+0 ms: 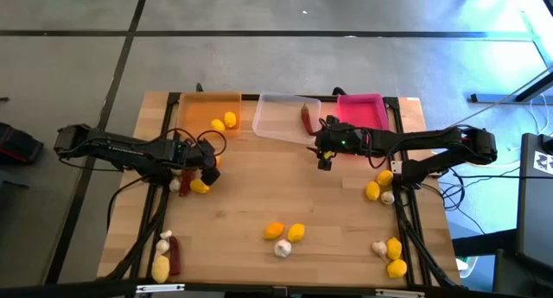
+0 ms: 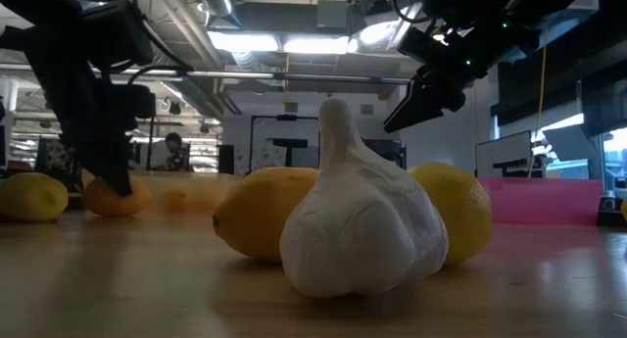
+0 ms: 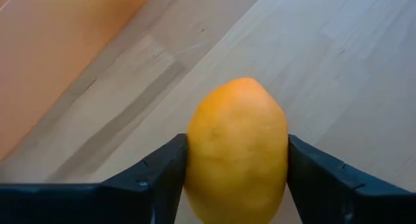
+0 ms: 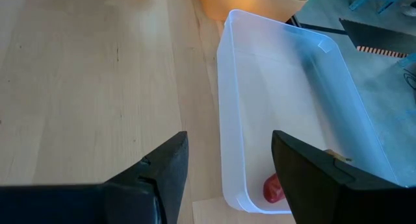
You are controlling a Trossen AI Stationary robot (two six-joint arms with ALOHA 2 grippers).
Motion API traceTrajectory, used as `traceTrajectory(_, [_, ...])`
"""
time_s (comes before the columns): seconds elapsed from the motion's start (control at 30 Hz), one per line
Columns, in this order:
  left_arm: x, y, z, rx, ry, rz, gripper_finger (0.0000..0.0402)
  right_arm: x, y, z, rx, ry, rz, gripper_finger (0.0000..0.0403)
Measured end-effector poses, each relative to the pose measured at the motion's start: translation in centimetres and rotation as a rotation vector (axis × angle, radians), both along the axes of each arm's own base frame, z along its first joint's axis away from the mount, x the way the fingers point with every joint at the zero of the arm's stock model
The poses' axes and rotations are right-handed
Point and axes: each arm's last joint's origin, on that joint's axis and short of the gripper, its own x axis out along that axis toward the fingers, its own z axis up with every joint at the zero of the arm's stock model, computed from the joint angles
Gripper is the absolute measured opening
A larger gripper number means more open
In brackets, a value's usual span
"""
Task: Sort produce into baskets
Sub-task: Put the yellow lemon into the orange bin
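Left gripper [image 3: 237,178] down on the table [image 1: 285,194] near the left edge, just in front of the orange tray [image 1: 207,113]; its fingers press both sides of an orange-yellow lemon [image 3: 237,149], which appears to sit on the wood, not yet lifted. Step in hand: picking this fruit for the orange tray, which already holds two yellow fruits [image 1: 224,122]. Next move calls for a firm hold, a lift clear of the tray wall, then a short carry toward the far edge. Right gripper [image 1: 326,161] hangs with fingers apart and nothing between them, just in front of the clear tray [image 4: 286,100], where a dark red chili [image 1: 307,119] lies; the pink tray [image 1: 363,110] looks bare, though its floor is hard to read. Plenty left loose: lemons and garlic mid-front [image 1: 285,237], more at the front left corner [image 1: 164,255] and along the right edge [image 1: 384,220].
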Motion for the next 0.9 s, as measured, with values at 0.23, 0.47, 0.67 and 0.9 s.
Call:
traceTrajectory(0.23, [0.1, 0.0, 0.6, -0.012, -0.012, 0.000, 0.0206, 0.0, 0.0, 0.0, 0.000, 0.000, 0.000, 0.0215])
traceTrajectory(0.47, [1.3, 0.7, 3.6, 0.071, -0.108, -0.001, 0.0209, 0.0, 0.0, 0.0, 0.000, 0.000, 0.000, 0.0215])
traceTrajectory(0.67, [1.7, 2.0, 5.8, 0.225, -0.137, 0.059, 0.0216, 0.0, 0.0, 0.0, 0.000, 0.000, 0.000, 0.0215])
traceTrajectory(0.9, [1.3, 4.0, 7.2, 0.431, -0.095, 0.208, 0.0219, 0.0, 0.0, 0.0, 0.000, 0.000, 0.000, 0.0215])
